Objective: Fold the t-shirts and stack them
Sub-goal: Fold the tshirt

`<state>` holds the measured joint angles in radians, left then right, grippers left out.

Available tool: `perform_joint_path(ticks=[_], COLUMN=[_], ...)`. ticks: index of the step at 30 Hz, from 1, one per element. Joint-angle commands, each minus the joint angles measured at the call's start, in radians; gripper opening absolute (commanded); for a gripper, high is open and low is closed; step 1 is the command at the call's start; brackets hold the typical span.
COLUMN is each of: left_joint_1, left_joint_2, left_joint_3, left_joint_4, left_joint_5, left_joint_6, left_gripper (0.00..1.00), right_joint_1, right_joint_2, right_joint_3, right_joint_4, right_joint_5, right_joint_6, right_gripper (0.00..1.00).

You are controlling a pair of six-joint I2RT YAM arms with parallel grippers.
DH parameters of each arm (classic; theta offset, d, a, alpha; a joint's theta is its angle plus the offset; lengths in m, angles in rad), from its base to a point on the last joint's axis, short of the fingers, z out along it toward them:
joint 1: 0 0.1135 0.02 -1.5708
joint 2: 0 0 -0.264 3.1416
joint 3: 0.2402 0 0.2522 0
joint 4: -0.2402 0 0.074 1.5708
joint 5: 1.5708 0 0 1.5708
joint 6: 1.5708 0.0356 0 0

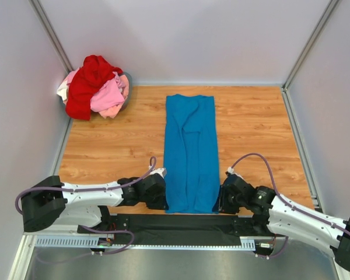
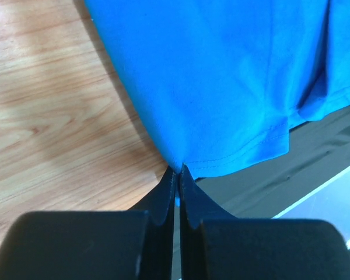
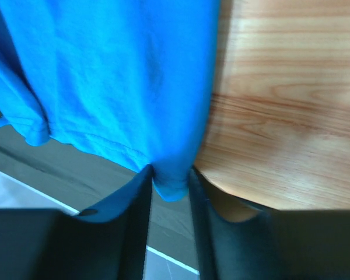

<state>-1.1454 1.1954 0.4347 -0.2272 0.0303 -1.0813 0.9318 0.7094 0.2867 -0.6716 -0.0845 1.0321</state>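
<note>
The bright blue t-shirt (image 1: 189, 151) lies folded into a long narrow strip down the middle of the wooden table, hem toward me. My left gripper (image 1: 163, 195) is shut on its near left hem corner; in the left wrist view (image 2: 178, 172) the jaws pinch the blue cloth (image 2: 221, 87). My right gripper (image 1: 220, 198) is at the near right corner, and in the right wrist view (image 3: 170, 175) the jaws are closing on the blue cloth (image 3: 105, 76). The red t-shirt (image 1: 88, 84), the light pink t-shirt (image 1: 108, 96) and a whitish t-shirt (image 1: 63, 90) lie heaped at the far left corner.
A black mat (image 1: 175, 224) runs along the near table edge under the shirt's hem. Grey walls close the table on the left, back and right. Bare wood (image 1: 105, 146) lies on both sides of the blue strip.
</note>
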Motion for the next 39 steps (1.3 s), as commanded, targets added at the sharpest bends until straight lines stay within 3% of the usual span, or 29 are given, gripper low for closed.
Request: perform_joint_path(ticks=[1,11,19,25,30,39], left_joint_1=[-0.013,-0.040,-0.088,-0.076,0.018,0.251], left_joint_2=[-0.014,-0.069,-0.149,-0.151,-0.099,0.108], left_joint_3=[-0.027,-0.007,0.148,0.333,0.446,0.630], left_joint_4=[-0.020,-0.090,-0.326,-0.475,-0.529,-0.505], left_joint_5=[-0.029,-0.059,-0.124,-0.204,-0.190,-0.098], left_joint_6=[-0.019,-0.037,-0.065,0.000,0.113,0.349], left_gripper=[0.00,0.00,0.00,0.00,0.00,0.00], right_joint_1=[-0.001,-0.001,0.002,-0.001,-0.085,-0.312], right_joint_2=[-0.028,-0.086,-0.143,-0.009,0.139,0.406], right_joint_3=[-0.040,-0.044,0.104,0.291,0.456,0.670], right_joint_4=[-0.025,-0.077,-0.243,-0.278,-0.304,-0.194], right_joint_5=[-0.001,0.005,0.071,0.156,0.250,0.198], right_joint_6=[0.043,0.063,0.023,-0.087,-0.231,-0.463], right_gripper=[0.29,0.00,0.01,0.00,0.00,0.00])
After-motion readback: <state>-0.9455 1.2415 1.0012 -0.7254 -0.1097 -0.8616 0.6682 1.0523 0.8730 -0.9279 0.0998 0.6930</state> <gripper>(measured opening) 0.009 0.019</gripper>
